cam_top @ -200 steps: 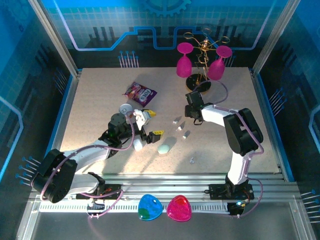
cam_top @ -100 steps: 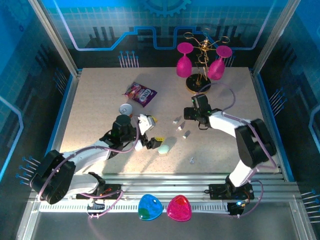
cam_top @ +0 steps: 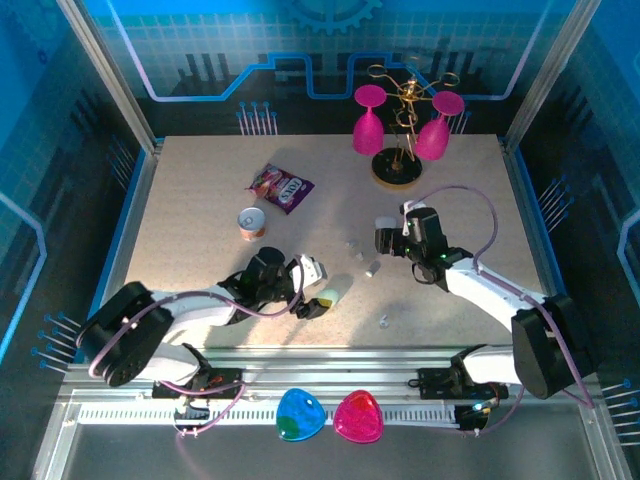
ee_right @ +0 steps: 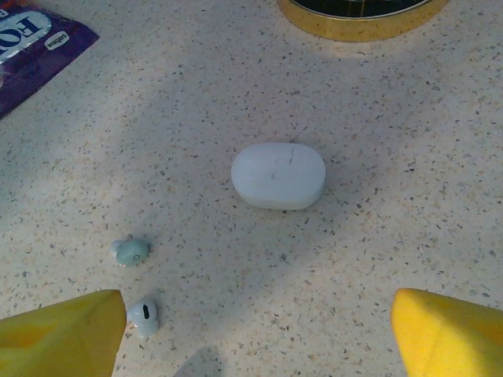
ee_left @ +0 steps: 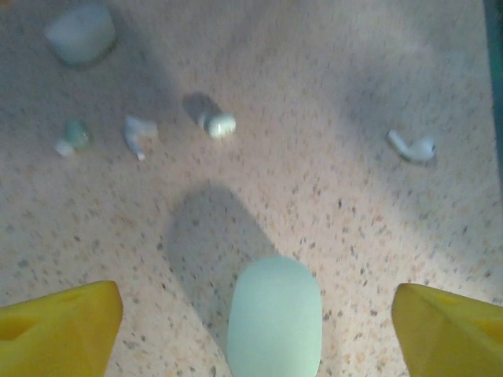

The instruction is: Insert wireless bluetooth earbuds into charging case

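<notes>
The left gripper (ee_left: 251,338) is spread wide, the mint case (ee_left: 273,314) lying between its fingers (ee_left: 55,330), touching neither; four earbuds (ee_left: 217,124) lie loose on the table (ee_left: 354,78) beyond it; the right gripper (ee_right: 255,338) is spread too, empty, the white case (ee_right: 278,174) ahead of it, two earbuds near one finger.

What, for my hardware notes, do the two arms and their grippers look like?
The left arm and right arm have white links and black joints, each trailed by a loose lilac cable. The left gripper and right gripper are black and white. Their fingertips are bright yellow in the wrist views.
</notes>
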